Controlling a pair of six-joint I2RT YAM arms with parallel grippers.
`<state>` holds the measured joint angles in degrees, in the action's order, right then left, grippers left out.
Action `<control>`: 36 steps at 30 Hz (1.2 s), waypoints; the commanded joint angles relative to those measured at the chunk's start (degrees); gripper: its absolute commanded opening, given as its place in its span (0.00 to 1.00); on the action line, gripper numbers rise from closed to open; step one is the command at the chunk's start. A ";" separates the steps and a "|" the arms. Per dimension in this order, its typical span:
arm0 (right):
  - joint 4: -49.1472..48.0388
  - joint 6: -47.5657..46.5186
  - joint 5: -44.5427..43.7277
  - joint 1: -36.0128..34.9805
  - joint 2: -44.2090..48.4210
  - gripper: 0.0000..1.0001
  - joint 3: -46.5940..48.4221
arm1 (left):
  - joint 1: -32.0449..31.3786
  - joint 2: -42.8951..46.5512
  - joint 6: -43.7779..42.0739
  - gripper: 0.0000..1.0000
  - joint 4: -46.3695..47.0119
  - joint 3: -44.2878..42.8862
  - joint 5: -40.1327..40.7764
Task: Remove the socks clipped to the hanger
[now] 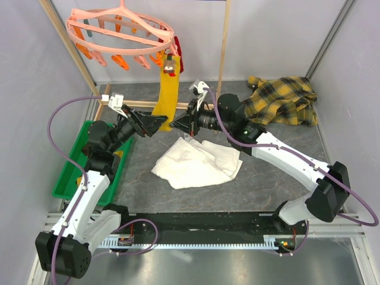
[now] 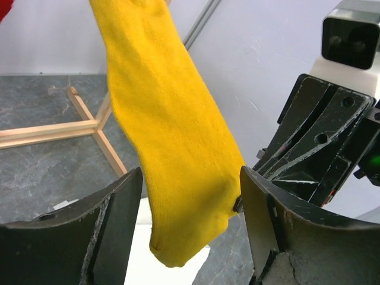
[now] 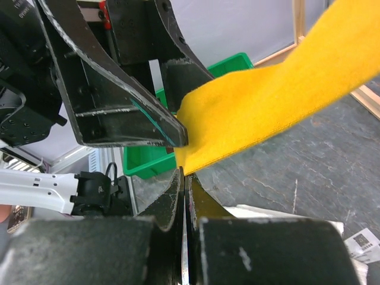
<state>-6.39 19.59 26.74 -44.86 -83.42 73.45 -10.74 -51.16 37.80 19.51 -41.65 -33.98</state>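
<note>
Green tray (image 1: 70, 173): lies along the left edge of the desk (image 1: 267, 178), partly under the left arm.
Hanger (image 1: 119, 27): a pink ring with crossbars, up above the far left corner of the desk. Pink and orange clips dangle from its rim.
Left tool (image 2: 189, 184): spread wide, with one finger on either side of the yellow sock's lower end. The fabric hangs in the gap, and contact with either finger cannot be told.
Yellow sock (image 1: 166, 95): hangs straight down from the hanger's right rim, its top end held in a clip. Its lower end sits between the two tools, above the desk and toward the far edge.
Red sock (image 1: 179, 58): clipped just right of the yellow sock's top, and mostly hidden.
Right tool (image 3: 183, 175): fingers pressed together, facing the left tool. The tips meet the edge of the yellow sock's lower end, but I cannot tell whether any fabric is caught between them.
White towel (image 1: 199, 161): crumpled on the middle of the desk, below both tools.
Wooden rack (image 1: 223, 53): its posts rise at the far edge of the desk, and a base bar lies on the desk behind the left tool.
Plaid shirt (image 1: 284, 100): yellow and black, bunched in the far right corner.
</note>
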 commanded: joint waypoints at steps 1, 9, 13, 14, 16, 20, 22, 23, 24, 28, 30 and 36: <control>-2.75 1.32 -1.78 -0.58 1.06 0.00 3.36 | 0.02 1.94 -2.47 0.71 -0.17 -1.95 -2.76; 0.75 0.02 -4.76 -0.75 -0.17 0.11 6.26 | 0.02 2.64 -3.70 0.10 -0.52 -2.21 -1.18; 5.33 -4.03 -10.74 0.38 0.54 0.41 9.86 | 0.11 2.20 -3.44 0.03 -2.98 -3.00 -0.21; 6.03 -4.39 -11.96 1.00 0.28 0.48 11.00 | 0.11 2.29 -3.09 0.03 -3.33 -3.26 -0.65; 8.50 -5.18 -11.89 3.54 -0.34 0.53 15.22 | 0.11 2.38 -2.91 0.02 -3.51 -3.61 -1.35; 11.04 -8.33 -8.91 7.06 -4.80 0.68 23.82 | 0.19 3.17 -2.12 0.02 -3.69 -3.88 -2.06; 13.42 -9.92 -6.36 8.30 -7.36 0.72 30.33 | 0.19 3.26 -1.68 0.02 -3.69 -4.31 -2.50; 14.12 -11.41 -5.13 8.73 -9.90 0.76 32.52 | 0.20 3.17 -0.98 0.02 -3.60 -4.41 -3.37; 15.00 -12.03 -3.73 9.35 -11.05 0.78 36.37 | 0.20 2.99 -0.45 0.02 -3.60 -4.58 -3.99; 15.01 -13.88 2.16 10.41 -17.02 0.88 43.43 | 0.28 2.55 2.45 0.02 -3.77 -5.90 -6.71; 15.01 -13.79 3.05 11.02 -19.40 0.93 47.04 | 0.28 2.90 3.50 0.02 -4.73 -6.34 -7.42; 11.95 -9.67 6.83 12.86 -25.83 0.98 52.06 | 1.07 2.55 0.79 0.02 -11.06 -9.58 -7.69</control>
<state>8.27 7.84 29.10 -33.45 -106.91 122.10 -10.55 -48.95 39.00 13.04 -46.83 -39.62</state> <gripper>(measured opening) 0.974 0.040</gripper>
